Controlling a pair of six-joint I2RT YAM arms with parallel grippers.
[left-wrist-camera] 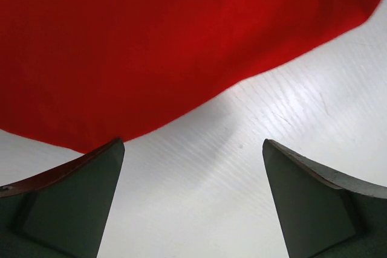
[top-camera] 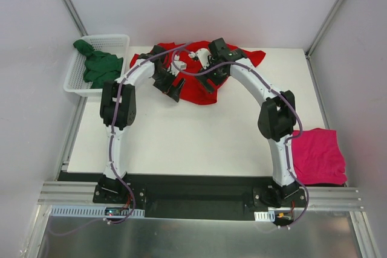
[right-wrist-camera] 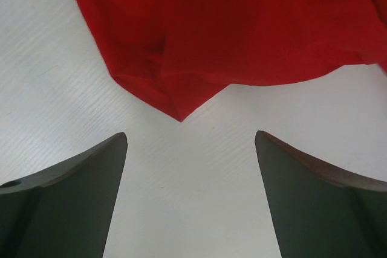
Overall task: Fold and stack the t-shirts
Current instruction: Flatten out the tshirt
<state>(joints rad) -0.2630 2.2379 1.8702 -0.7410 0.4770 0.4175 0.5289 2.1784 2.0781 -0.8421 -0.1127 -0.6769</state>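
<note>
Both arms sit over the red tee (top-camera: 196,89), top centre of the overhead frame.

Left gripper (left-wrist-camera: 193,143): jaws spread, nothing between them. The red hem fills the upper frame and its edge meets the left-hand fingertip (left-wrist-camera: 112,149); contact unclear.

Right gripper (right-wrist-camera: 190,136): jaws spread, with a pointed red corner just ahead, centred in the gap.

Magenta tee (top-camera: 317,155) is lower right. Green tee (top-camera: 97,67) lies in the basket (top-camera: 121,39), upper left.

bright even light, soft shadows, faint sheen on table (left-wrist-camera: 290,98) — close views sharp
</note>
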